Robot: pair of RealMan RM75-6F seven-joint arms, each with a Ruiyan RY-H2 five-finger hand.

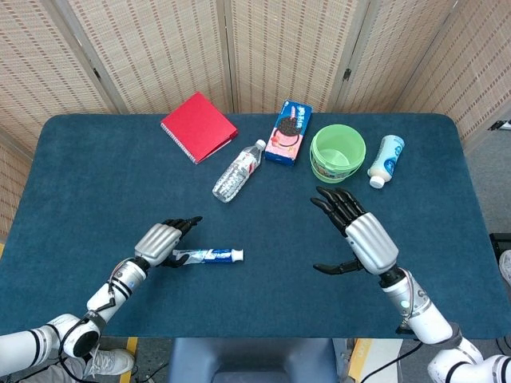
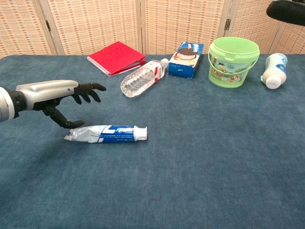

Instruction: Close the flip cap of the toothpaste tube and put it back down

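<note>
Blue table — capped toothpaste tube, flat

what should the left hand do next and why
Probably lift the left hand up and back, away from the tube. The tube lies flat on the table with its cap on, and the hand's fingers are spread with nothing in them, though the thumb tip sits close to the tube's crimped end. The right hand is open and well clear.
</note>
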